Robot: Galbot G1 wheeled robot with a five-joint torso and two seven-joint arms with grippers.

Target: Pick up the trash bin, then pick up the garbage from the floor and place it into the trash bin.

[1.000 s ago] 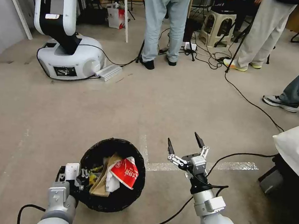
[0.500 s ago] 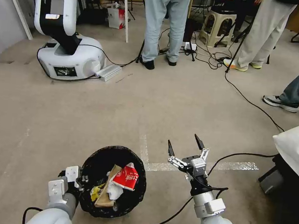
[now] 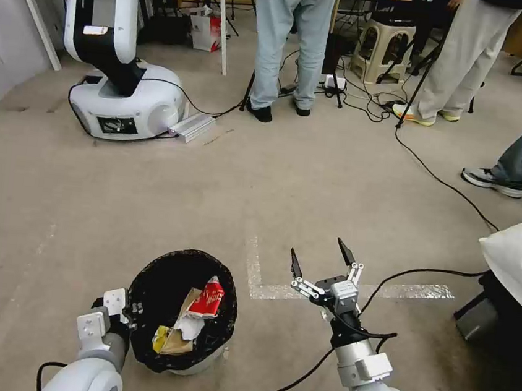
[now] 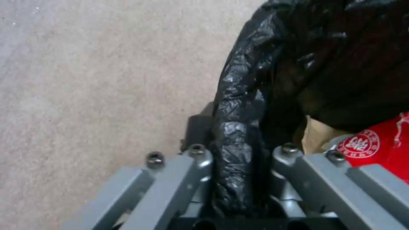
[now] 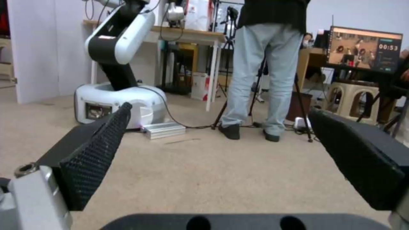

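Trash bin (image 3: 180, 311), black liner, sits at lower left of the head view, holding garbage (image 3: 188, 321): a red-and-white packet with a round white emblem, lettering unreadable, brown paper, white tissue, a yellow wrapper. Left gripper (image 4: 238, 166) is clamped on the bin's lined rim at its left edge. Bare carpet (image 3: 336, 191) lies open around. Right gripper (image 3: 323, 258), lower centre, is raised with its fingers spread apart, holding nothing, beside floor tape (image 3: 276, 290).

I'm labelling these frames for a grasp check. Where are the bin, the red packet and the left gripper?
bin (image 3: 152, 271): head view, on the black-lined rim.
red packet (image 3: 208, 299): head view, on its red face, inside the bin.
left gripper (image 4: 238, 179): left wrist view, midway between its fingertips, shut on the bin's rim.
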